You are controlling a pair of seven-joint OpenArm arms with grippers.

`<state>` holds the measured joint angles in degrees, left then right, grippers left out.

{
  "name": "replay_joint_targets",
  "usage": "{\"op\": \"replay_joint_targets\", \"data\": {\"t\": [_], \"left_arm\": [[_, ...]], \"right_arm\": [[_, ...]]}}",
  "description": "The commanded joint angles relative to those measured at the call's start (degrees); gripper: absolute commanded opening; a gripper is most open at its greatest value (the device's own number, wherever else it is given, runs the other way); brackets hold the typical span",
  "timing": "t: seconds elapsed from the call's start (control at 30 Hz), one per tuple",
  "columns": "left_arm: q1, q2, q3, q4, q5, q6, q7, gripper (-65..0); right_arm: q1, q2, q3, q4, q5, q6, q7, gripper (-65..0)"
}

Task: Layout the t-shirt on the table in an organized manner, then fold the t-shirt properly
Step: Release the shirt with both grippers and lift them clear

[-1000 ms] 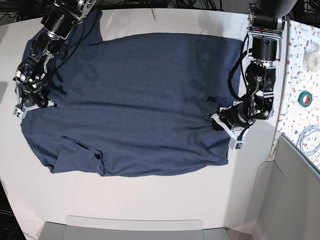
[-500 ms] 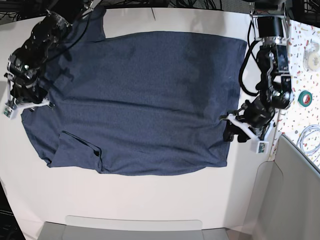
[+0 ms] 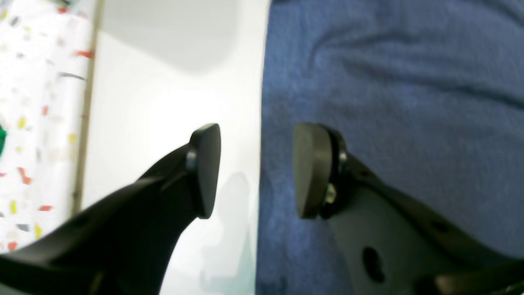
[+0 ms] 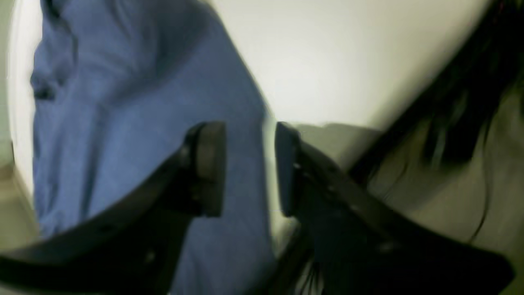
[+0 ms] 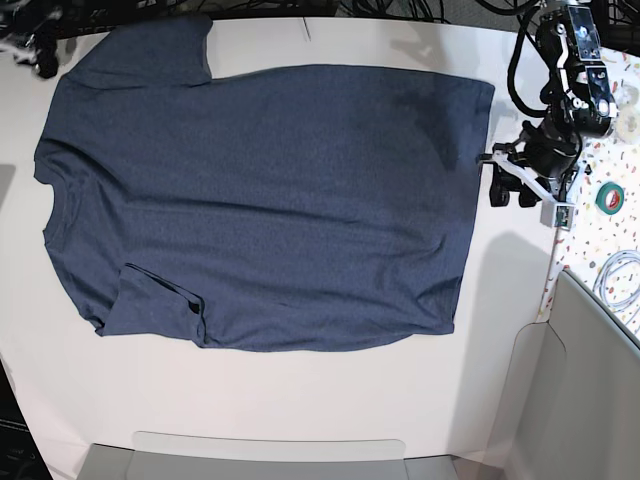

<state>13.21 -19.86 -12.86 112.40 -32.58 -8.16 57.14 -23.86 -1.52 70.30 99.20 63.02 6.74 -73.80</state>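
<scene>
One t-shirt [image 5: 260, 200] flat on worktop [image 5: 300, 400], plain side up.
Bare worktop borders its hem. Left claw [image 3: 256, 170] spread, empty, straddling the hem edge; right claw [image 4: 249, 168] parted, empty.

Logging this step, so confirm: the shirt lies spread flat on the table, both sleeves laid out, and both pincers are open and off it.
Wrong on the sleeves: the base view shows the shirt flat on the table, but its near sleeve is folded onto the body. Both pincers, left and right, are open, holding nothing.
</scene>
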Motion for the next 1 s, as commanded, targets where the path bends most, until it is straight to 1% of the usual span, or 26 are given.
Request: {"op": "replay_joint_targets", "data": {"t": [0.0,0.07,0.17,0.2,0.23,0.37,0.47,0.53,0.6,0.67,0.73,0.87,0.97], "left_arm": [[0.02,-0.93,-0.37,1.05,-0.43,-0.14,-1.36,-36.4],[0.46,-0.93,-0.19,1.05,-0.43,-0.14,-1.36,-36.4],[0.55,-0.93,0.25,1.05,-0.43,-0.14,-1.36,-36.4],[0.55,-0.76,0.25,1.05,-0.43,-0.14,-1.36,-36.4],[0.63,-0.67,0.25,1.05,-0.43,-0.14,-1.36,-36.4],[1.34,-0.67,0.25,1.05,-0.43,-0.14,-1.36,-36.4],[1.34,-0.67,0.25,1.05,-0.43,-0.14,-1.36,-36.4],[1.34,-0.67,0.25,1.05,-0.43,-0.14,-1.36,-36.4],[1.34,-0.67,0.07,1.05,-0.43,-0.14,-1.36,-36.4],[1.34,-0.67,-0.19,1.05,-0.43,-0.14,-1.36,-36.4],[1.34,-0.67,-0.19,1.05,-0.43,-0.14,-1.36,-36.4],[1.25,-0.76,-0.28,1.05,-0.43,-0.14,-0.84,-36.4],[1.25,-0.67,-0.28,1.05,-0.43,-0.14,-0.66,-36.4]], "right_arm": [[-0.89,0.77,0.16,-1.04,3.31,-0.37,0.00,-37.8],[-0.98,0.77,0.16,-3.68,3.74,0.51,0.00,-34.9],[-0.98,0.77,0.16,-4.91,3.83,5.43,0.00,-34.3],[-0.54,0.77,0.16,-4.91,3.83,6.84,-0.09,-34.3],[-0.19,0.77,0.16,-4.91,3.83,7.54,-0.09,-34.3],[1.13,1.12,0.16,-5.26,3.48,7.72,-0.09,-34.3],[2.54,0.68,-0.19,-5.35,0.40,7.81,-0.09,-34.3],[2.80,-0.11,-2.13,-5.97,-1.71,7.98,-0.09,-34.3],[2.80,-0.55,-3.71,-6.93,-2.50,7.98,-0.09,-34.3],[2.45,-1.60,-6.08,-7.73,-2.50,8.07,-0.09,-34.3],[1.22,-1.95,-8.11,-7.90,-2.58,8.07,0.00,-34.3],[-0.89,-1.95,-10.83,-7.99,-2.50,8.07,0.00,-34.3],[-2.65,-1.60,-11.53,-7.81,-2.32,8.07,0.00,-34.3]]}}
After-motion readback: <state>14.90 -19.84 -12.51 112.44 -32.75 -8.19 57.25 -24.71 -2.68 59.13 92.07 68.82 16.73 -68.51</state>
